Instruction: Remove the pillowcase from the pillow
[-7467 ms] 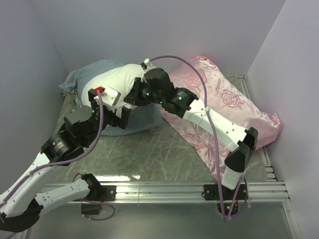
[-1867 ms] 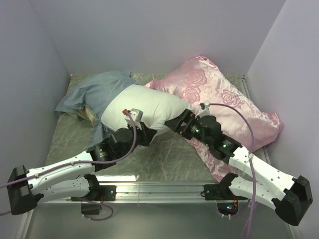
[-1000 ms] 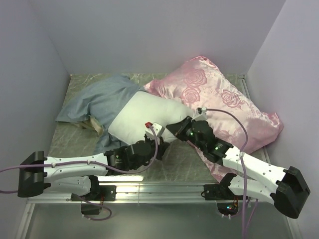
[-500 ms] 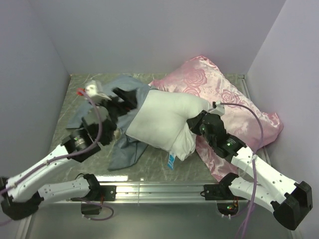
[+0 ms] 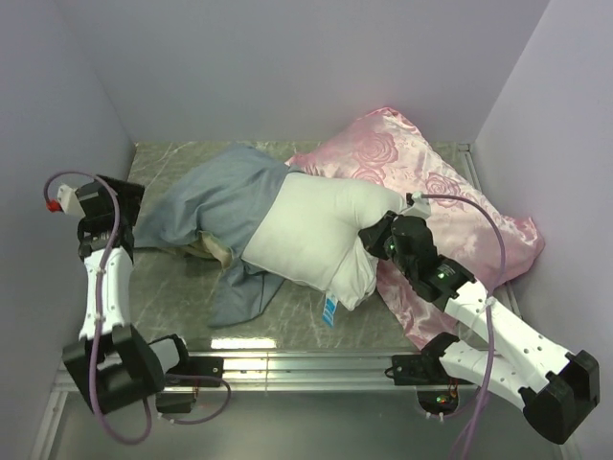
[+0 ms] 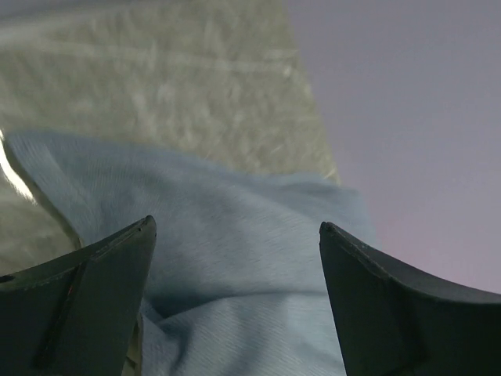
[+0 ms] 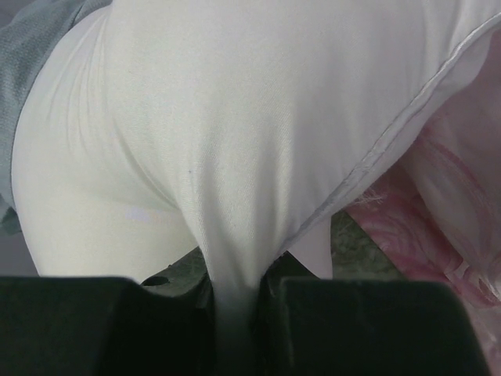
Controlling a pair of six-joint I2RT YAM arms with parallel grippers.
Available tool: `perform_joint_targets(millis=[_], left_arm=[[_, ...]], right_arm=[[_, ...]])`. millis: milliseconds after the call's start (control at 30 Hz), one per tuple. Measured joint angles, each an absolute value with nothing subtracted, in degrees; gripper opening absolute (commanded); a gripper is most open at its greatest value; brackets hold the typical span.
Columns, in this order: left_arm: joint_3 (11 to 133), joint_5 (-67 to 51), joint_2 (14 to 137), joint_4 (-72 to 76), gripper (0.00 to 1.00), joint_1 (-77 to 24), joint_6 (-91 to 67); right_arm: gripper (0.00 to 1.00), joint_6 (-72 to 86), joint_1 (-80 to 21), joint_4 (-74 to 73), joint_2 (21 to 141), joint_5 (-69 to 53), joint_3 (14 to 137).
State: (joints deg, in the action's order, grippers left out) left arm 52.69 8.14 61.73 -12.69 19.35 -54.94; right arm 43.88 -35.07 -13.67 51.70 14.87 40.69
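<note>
The white pillow [image 5: 316,235] lies across the middle of the table, a small blue tag [image 5: 329,310] hanging at its near edge. Its left end is still inside the grey-blue pillowcase [image 5: 215,206], which spreads out crumpled to the left. My right gripper [image 5: 371,236] is shut on a pinched fold of the pillow's [image 7: 219,117] right end, the fabric squeezed between the right gripper's [image 7: 235,290] jaws. My left gripper [image 5: 120,204] is by the left wall, apart from the cloth. In its wrist view the left gripper [image 6: 236,225] is open, with only pillowcase fabric [image 6: 235,274] ahead.
A pink satin rose-patterned cushion [image 5: 431,182] lies behind and under the right arm, reaching the right wall. Purple walls close the left, back and right sides. An aluminium rail [image 5: 316,364] runs along the near edge of the marbled table [image 5: 297,307].
My left gripper has swung back to the left wall. The pillowcase is still on the pillow's left end. The right gripper keeps its hold.
</note>
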Motion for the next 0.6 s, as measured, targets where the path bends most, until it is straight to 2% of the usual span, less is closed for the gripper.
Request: perform_joint_targets(millis=[267, 600], left_arm=[[49.6, -10.9, 76.7, -5.4, 0.90, 24.6, -62.3], [53.9, -13.3, 84.9, -2.6, 0.88, 24.7, -65.3]], right_arm=[[0.00, 43.3, -34.8, -14.2, 52.6, 12.4, 42.4], [0.00, 42.9, -34.7, -14.2, 51.6, 10.0, 42.4]])
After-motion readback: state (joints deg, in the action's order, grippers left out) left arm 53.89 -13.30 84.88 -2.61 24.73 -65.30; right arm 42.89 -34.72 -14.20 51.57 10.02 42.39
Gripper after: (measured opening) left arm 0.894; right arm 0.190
